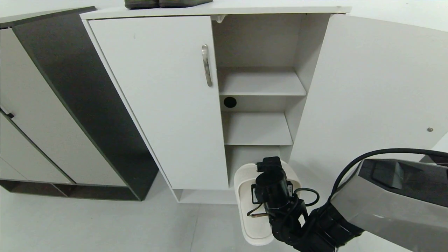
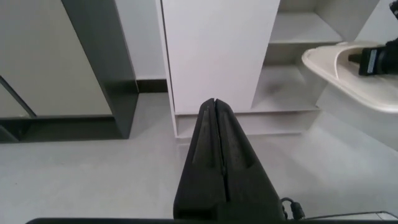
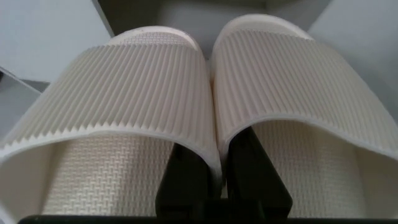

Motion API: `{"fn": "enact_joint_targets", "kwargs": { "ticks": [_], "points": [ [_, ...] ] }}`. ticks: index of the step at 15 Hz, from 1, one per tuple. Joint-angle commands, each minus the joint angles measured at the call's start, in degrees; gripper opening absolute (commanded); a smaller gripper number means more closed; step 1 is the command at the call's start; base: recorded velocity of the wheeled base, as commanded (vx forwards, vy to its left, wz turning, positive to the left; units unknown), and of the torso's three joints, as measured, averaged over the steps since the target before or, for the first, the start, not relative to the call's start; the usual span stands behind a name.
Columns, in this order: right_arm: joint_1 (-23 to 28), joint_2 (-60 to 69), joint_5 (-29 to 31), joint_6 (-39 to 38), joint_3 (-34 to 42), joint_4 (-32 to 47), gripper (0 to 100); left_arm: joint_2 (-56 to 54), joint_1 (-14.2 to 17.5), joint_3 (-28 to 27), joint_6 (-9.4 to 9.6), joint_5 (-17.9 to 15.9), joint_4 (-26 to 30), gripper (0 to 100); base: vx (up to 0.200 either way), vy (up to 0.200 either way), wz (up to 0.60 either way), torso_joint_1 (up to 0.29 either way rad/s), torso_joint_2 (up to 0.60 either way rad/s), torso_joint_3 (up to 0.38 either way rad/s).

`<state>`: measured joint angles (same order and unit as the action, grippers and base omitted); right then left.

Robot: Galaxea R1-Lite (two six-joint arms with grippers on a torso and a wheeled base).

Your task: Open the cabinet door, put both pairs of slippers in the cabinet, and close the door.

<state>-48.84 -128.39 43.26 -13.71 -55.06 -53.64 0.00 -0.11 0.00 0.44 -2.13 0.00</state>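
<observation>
We are holding slippers (image 1: 242,199) at the open cabinet's (image 1: 157,105) bottom shelf (image 1: 245,154), right gripper (image 3: 221,183) clamped on their straps (image 3: 137,81), left gripper (image 2: 214,124) jaws together. Next, likely sliding them fully inside.

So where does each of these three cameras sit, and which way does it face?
Head view: on the robot's head, facing forward and down at the cabinet, right door open; the right arm shows, its right gripper holding the slippers.
Left wrist view: on the left arm, facing along the shut left gripper toward the cabinet's base.
Right wrist view: on the right arm, facing over its fingers into the slipper straps.
Shared: the slippers appear in all three.
</observation>
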Motion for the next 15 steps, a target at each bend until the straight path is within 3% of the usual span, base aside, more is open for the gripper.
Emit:
{"fn": "enact_joint_targets", "kwargs": {
  "ticks": [1,6,8,15],
  "points": [
    [0.0,-1.5,0.6,1.6,0.1,-2.5,0,0.1,0.0,0.0,0.0,-0.1,0.0,0,0.0,0.0,0.0,-0.002,0.0,-0.203],
    [0.2,-2.7,2.4,14.6,4.4,-23.8,0,0.1,0.0,0.0,0.0,-0.1,0.0,0,0.0,0.0,0.0,0.001,0.0,-0.191],
    [0.7,-5.6,2.3,16.4,4.2,-28.0,0,0.1,0.0,0.0,0.0,-0.1,0.0,0,0.0,0.0,0.0,0.001,0.0,-0.043],
    [1.1,-5.7,2.2,16.4,3.6,-28.6,0,0.1,0.0,0.0,0.0,-0.1,0.0,0,0.029,0.0,0.0,0.0,0.0,0.0]
  ]
}}
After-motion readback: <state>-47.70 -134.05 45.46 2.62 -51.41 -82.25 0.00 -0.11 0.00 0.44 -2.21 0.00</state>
